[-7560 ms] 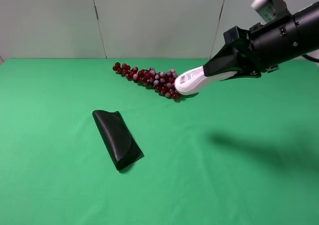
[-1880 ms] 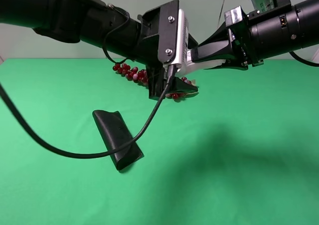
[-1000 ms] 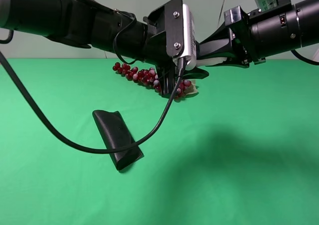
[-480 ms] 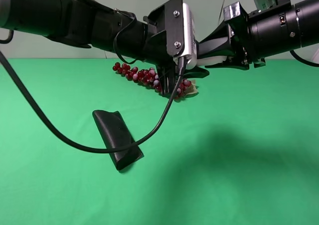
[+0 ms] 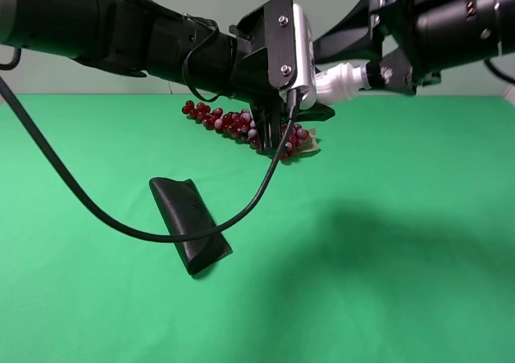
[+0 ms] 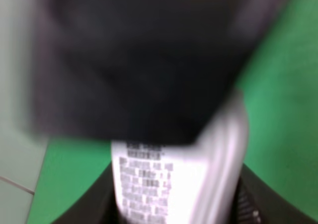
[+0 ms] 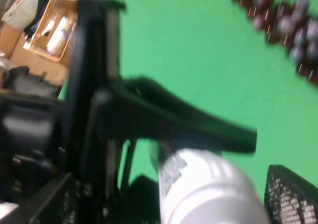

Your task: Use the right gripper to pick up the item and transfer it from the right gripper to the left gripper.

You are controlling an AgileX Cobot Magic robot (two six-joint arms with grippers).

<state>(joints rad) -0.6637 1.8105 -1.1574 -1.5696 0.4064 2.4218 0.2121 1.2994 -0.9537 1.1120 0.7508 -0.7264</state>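
Note:
The item, a white bottle (image 5: 334, 82) with a printed label, hangs in the air above the green table, held at its label end by my left gripper (image 5: 310, 85), which is shut on it. My right gripper (image 5: 354, 65) has its fingers spread around the bottle's other end without pinching it. In the left wrist view the label (image 6: 174, 179) fills the space between the fingers, with the blurred black right gripper (image 6: 139, 60) in front, covering part of the bottle. In the right wrist view the bottle (image 7: 208, 194) lies between the wide-apart pads (image 7: 290, 194), facing the left gripper (image 7: 149, 119). The bottle's cap shows at its right end.
A red grape bunch (image 5: 233, 121) lies on the green cloth under the two grippers. A black folded case (image 5: 189, 222) lies at front left. The left arm's loose cable (image 5: 121, 226) hangs down in a loop over the table's left side.
My right gripper has opened its fingers and shifted up and to the right, off the bottle. The bottle has passed to the left gripper, which has moved across and shut on it.

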